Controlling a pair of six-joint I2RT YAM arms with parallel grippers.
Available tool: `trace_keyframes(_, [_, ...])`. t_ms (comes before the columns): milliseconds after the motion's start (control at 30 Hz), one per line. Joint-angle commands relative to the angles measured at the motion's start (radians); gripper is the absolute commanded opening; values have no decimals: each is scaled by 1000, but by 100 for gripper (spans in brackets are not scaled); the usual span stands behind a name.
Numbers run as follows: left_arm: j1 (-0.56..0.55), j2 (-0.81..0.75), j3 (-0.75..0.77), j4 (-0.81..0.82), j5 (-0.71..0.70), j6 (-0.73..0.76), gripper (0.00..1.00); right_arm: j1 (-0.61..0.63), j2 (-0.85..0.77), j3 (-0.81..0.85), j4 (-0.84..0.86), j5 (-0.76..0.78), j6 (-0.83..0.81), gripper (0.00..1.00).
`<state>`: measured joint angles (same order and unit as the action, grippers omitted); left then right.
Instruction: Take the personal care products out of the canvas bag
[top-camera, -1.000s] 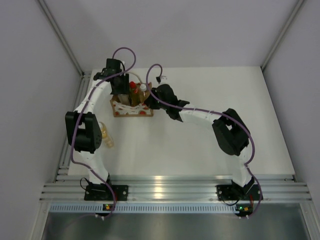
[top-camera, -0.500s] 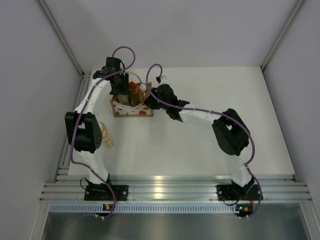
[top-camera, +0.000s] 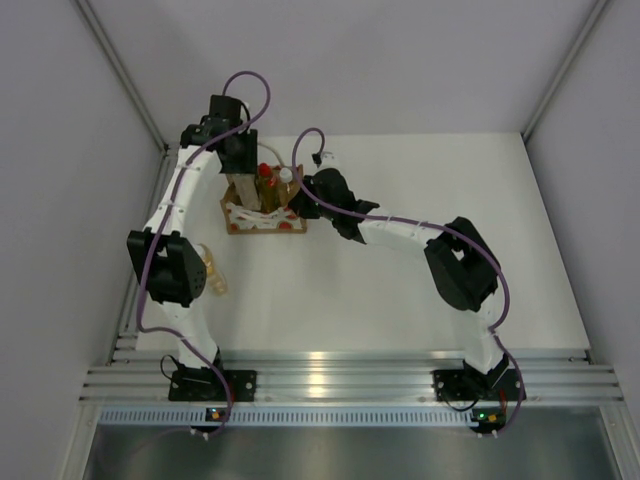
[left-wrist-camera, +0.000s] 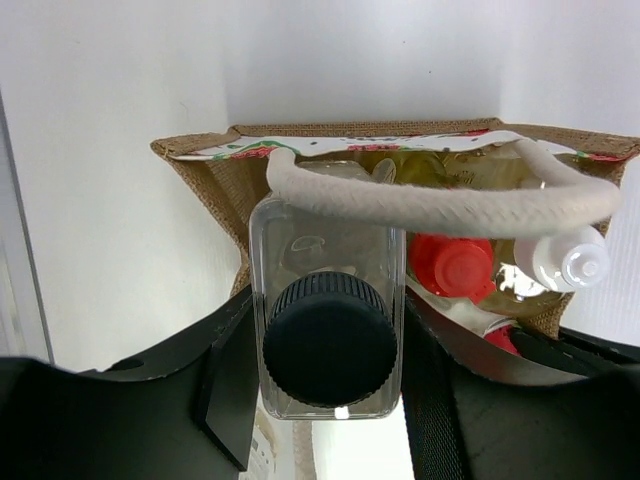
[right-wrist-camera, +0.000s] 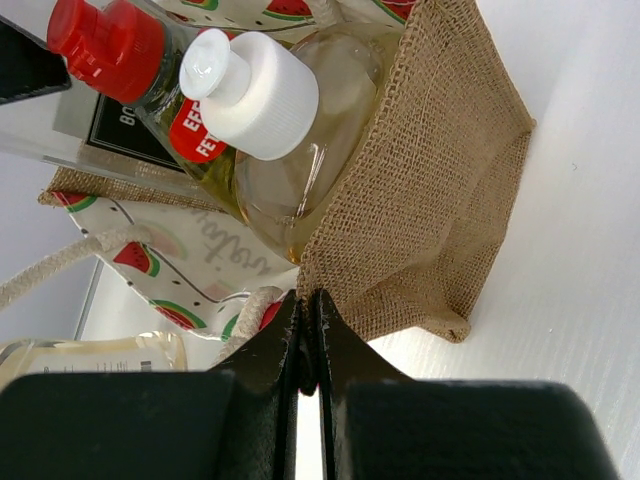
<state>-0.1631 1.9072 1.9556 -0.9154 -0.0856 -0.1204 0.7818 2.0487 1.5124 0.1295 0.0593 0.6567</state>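
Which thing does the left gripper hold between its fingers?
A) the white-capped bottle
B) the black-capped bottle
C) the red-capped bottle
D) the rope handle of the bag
B: the fingers of the left gripper press both sides of the black-capped bottle; the red-capped bottle and the white-capped bottle stand apart from them in the bag.
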Motion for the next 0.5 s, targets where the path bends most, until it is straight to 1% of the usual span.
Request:
trace_keyframes(0, [-10,-86,110,17,-51,24,0,-16,11,-18,-163,10,-31,0])
trace_keyframes(167, [-10,-125,175,-25,-101,13,0,-16,14,-18,-163,13,-31,0])
trace_keyframes(267, [-12,-178,204,-37,-118,2,0,-15,14,-17,-163,13,-31,0])
trace_keyframes(467, [-13,-264,230,-46,-118,-22,0,-16,16,-9,-163,13,-32,0])
